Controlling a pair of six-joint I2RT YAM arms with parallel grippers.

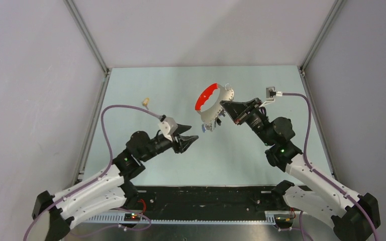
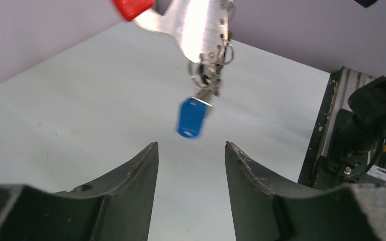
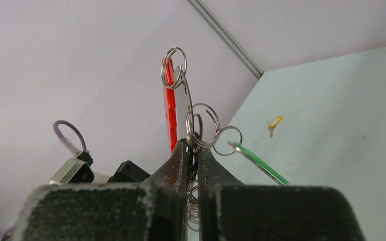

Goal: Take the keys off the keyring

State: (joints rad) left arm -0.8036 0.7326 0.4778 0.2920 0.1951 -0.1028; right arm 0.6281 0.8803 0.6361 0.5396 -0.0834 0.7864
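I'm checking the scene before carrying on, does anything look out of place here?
One yellow key lies alone on the table, well left of the keyring, which the right gripper holds in the air with the other keys dangling. It looks already taken off rather than dropped by mistake; nothing seems damaged.

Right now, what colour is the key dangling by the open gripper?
Blue key, clearest in left wrist view.
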